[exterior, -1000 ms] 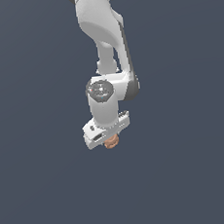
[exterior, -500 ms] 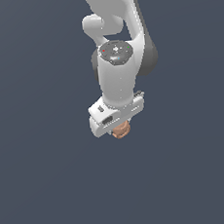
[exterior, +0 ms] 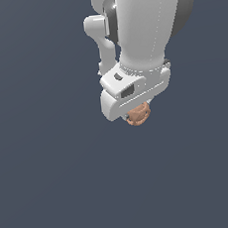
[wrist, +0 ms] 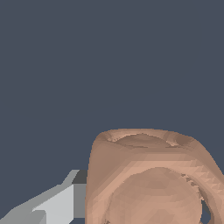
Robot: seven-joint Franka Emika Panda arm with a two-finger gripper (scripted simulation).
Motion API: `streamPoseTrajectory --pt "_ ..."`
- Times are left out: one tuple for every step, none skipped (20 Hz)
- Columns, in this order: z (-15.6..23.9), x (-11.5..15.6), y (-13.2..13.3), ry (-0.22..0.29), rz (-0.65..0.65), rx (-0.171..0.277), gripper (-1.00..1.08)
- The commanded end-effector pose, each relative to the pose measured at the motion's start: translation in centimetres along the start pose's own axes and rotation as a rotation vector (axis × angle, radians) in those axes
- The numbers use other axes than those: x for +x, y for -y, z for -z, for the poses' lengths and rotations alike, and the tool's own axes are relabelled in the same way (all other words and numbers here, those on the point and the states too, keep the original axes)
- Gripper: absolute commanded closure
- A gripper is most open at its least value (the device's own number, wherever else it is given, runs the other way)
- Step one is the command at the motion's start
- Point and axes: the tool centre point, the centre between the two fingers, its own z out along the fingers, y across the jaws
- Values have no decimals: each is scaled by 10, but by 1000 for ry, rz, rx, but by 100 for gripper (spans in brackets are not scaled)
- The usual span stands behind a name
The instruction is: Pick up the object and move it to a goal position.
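Carrying the object (exterior: pixel 138 114), pinched under the gripper (exterior: pixel 136 112) at upper centre-right of the exterior view, so pickup looks done and only the move to an unseen goal is left.

The white robot arm's gripper (exterior: pixel 135 111), carrying the small lumpy orange-brown object (exterior: pixel 138 114), has shifted toward the exterior view's right and looms larger than a second ago.

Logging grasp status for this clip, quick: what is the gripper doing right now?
Gripper: closed on the small orange-brown lumpy object, which sits under the white hand and takes up the lower right of the wrist view.
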Motion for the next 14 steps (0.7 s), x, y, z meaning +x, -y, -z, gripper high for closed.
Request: streamPoseTrajectory --pt "25 7 8 1 -1 1 108" --pt "34 10 11 1 -1 1 108" --pt "42 12 13 1 -1 1 108" --pt "50 15 15 1 -1 1 108" --pt "57 17 17 1 -1 1 108" --pt "63 19 19 1 -1 1 108" --pt "69 21 21 1 -1 1 108" --pt "74 22 22 1 -1 1 108" --pt "79 24 24 1 -1 1 108" --pt "83 26 25 1 -1 1 108" --pt "87 27 26 1 -1 1 108" --pt "90 28 27 1 -1 1 108" --pt "94 29 28 1 -1 1 108" --pt "96 30 28 1 -1 1 108"
